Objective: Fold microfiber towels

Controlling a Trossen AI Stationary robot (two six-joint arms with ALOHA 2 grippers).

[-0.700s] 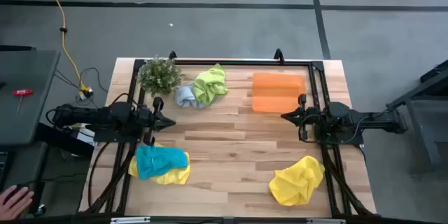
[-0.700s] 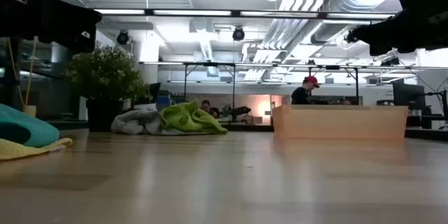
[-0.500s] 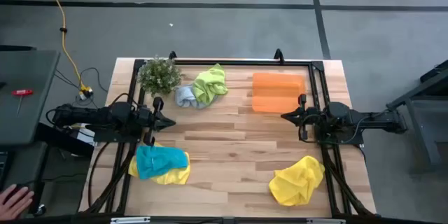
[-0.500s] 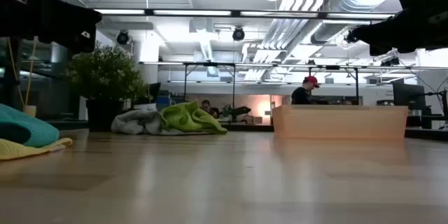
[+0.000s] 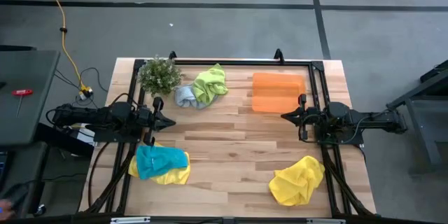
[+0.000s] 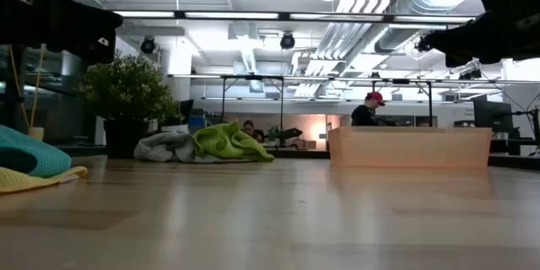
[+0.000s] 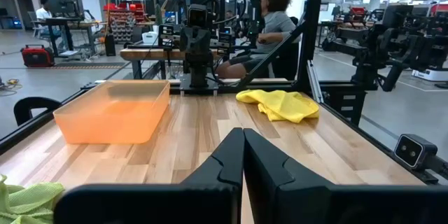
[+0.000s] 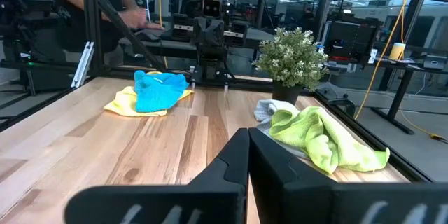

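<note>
Five towels lie crumpled, none folded; nearest the front edge, a yellow towel (image 5: pixel 297 181) alone, and a teal towel (image 5: pixel 161 160) heaped on a second yellow towel (image 5: pixel 172 177); left gripper (image 5: pixel 170 121) and right gripper (image 5: pixel 285 117) clenched, empty, parked mid-table, evidently awaiting start; farthest, lime towel (image 5: pixel 211 83) overlapping grey-blue towel (image 5: pixel 185 96); bunched, so no long axis is readable.

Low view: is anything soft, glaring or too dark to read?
Low view: the near table is blurred, ceiling lights glare, and both arms are black silhouettes. High view: even light, with the lime green towel and the lone yellow towel clear.
</note>
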